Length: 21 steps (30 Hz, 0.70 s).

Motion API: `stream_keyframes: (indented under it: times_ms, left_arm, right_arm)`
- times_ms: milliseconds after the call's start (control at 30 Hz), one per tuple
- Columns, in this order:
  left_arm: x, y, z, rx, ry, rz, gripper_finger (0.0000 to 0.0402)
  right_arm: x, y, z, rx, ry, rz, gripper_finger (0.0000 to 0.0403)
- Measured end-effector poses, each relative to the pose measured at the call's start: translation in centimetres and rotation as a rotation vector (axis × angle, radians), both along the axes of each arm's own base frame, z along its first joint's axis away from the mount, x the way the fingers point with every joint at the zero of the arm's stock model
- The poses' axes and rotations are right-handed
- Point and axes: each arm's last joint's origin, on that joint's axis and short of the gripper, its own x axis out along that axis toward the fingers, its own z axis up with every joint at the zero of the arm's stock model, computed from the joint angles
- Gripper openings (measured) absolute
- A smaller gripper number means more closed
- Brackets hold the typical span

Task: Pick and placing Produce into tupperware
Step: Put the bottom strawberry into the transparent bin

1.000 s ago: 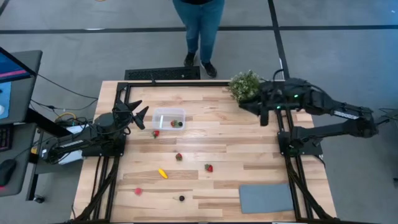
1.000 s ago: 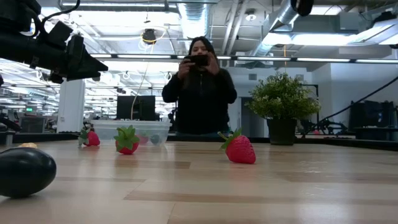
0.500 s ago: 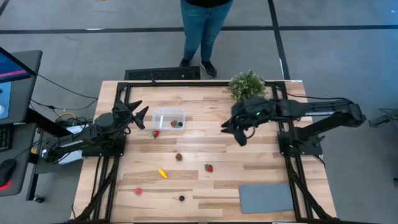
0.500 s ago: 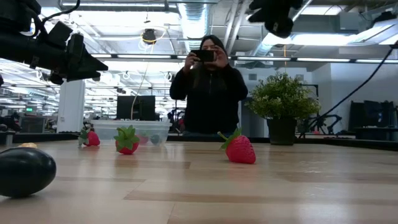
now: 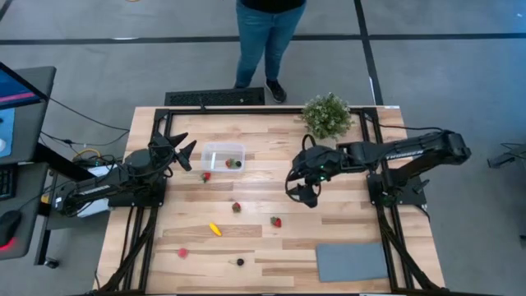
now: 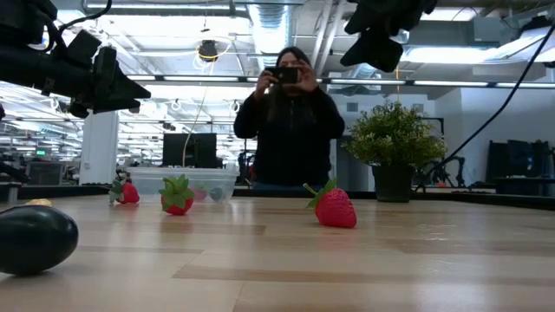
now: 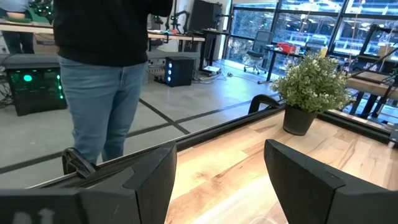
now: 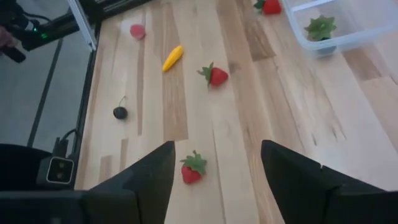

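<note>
Past the far edge of my wooden table (image 5: 329, 210) a person (image 6: 290, 130) stands holding up a phone, with an open workshop behind. The tupperware (image 5: 223, 156) sits left of centre toward the far side, already holding a strawberry and a dark piece, and another strawberry (image 5: 205, 176) lies just outside its near-left corner. The rest of the produce is loose on the boards: one strawberry (image 5: 236, 207) mid-table, one strawberry (image 5: 276, 221) a little right and nearer, the yellow piece (image 5: 214, 229), a red piece (image 5: 182, 253) near the left edge and a dark berry (image 5: 240, 262) at the near side. My right gripper (image 5: 301, 191) has swung in from beside the potted plant (image 5: 327, 115) at the far right corner and now hangs over mid-table, fingers spread wide and empty where they were narrower a second ago. My left gripper (image 5: 182, 150) hasn't moved, parked at the left edge beside the box, released. The grey mat (image 5: 352, 261) lies at the near right.
</note>
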Motion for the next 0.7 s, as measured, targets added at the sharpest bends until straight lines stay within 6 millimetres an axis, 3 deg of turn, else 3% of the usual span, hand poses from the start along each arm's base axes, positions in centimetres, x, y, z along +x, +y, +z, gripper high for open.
stream_keyframes:
  times_ms: [400, 700]
  left_arm:
    - [0.0, 0.0, 0.0, -0.002, -0.002, 0.000, 0.0236]
    - [0.0, 0.0, 0.0, 0.001, 0.001, 0.000, 0.0236]
  right_arm:
    - [0.2, -0.5, 0.2, 0.040, -0.020, -0.054, 0.0265]
    - [0.0, 1.0, 0.1, -0.065, -0.019, -0.009, 0.0266]
